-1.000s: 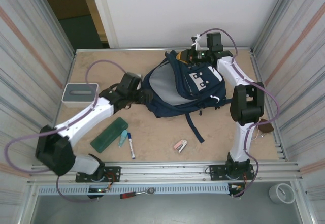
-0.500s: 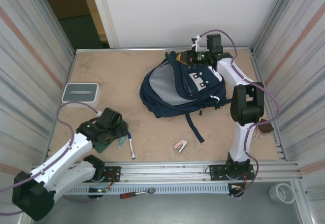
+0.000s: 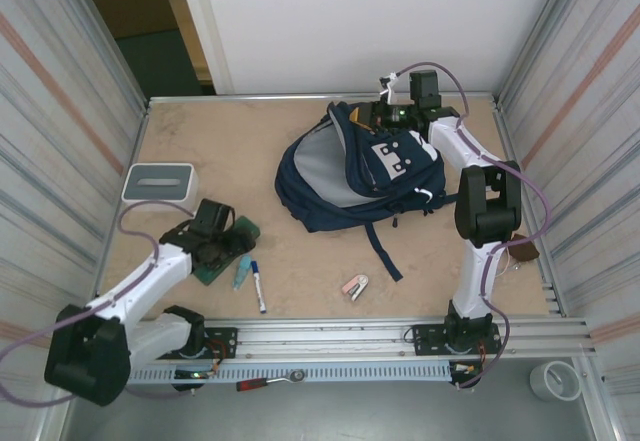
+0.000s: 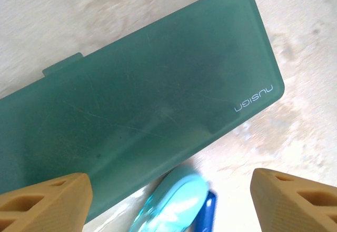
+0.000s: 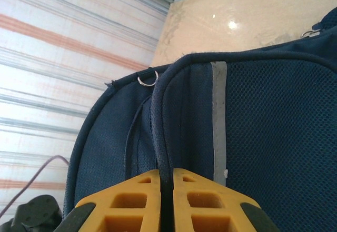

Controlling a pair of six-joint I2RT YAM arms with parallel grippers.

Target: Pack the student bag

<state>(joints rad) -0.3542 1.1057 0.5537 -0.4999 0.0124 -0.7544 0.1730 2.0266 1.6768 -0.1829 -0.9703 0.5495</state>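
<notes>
Right wrist: right gripper pinches mesh navy bag.

Green case — cut off at left edge | pale blue object — blurred, cropped at bottom edge | small pink item: too small to identify | student bag: cropped right and below

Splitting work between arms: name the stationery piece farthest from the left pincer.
The pink item, alone beside the bag's strap; green case, light-blue piece and marker cluster at the left pincer.
</notes>
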